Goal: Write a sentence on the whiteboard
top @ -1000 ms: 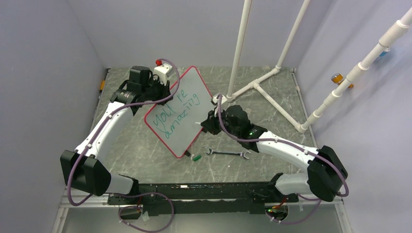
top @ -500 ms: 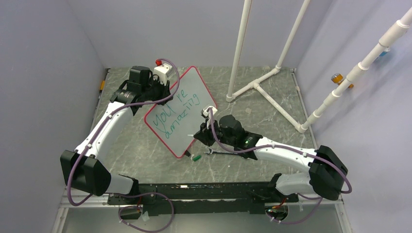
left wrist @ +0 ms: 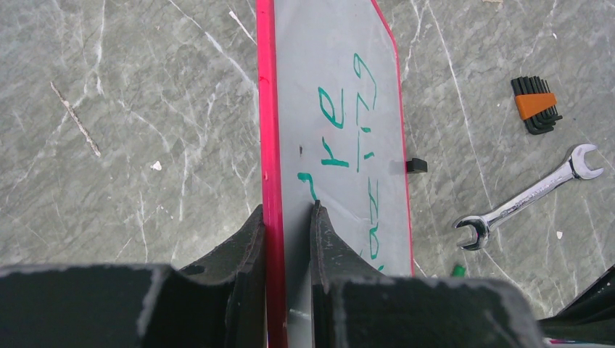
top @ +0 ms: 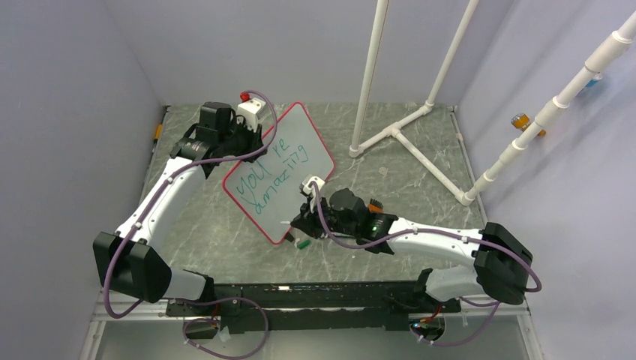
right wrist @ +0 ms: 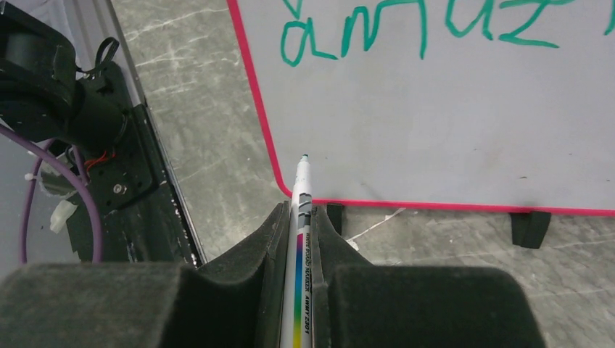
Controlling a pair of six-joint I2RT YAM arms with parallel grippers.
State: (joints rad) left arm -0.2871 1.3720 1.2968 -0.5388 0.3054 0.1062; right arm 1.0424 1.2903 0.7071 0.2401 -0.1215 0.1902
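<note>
Whiteboard (top: 285, 202) propped at the bench's (top: 420, 172) 11 o'clock, its frame clenched by the left end effector (left wrist: 287, 210) to steady the face, while the right end effector (right wrist: 299, 210), grasping a marker (right wrist: 301, 181), aims at blank space toward 6 o'clock, below the green sentence (top: 270, 176).

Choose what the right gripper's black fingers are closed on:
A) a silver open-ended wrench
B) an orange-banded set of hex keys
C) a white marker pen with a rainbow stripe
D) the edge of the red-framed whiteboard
C: in the right wrist view the right gripper pinches the white marker pen with a rainbow stripe, its tip by a corner of the red-framed whiteboard.
</note>
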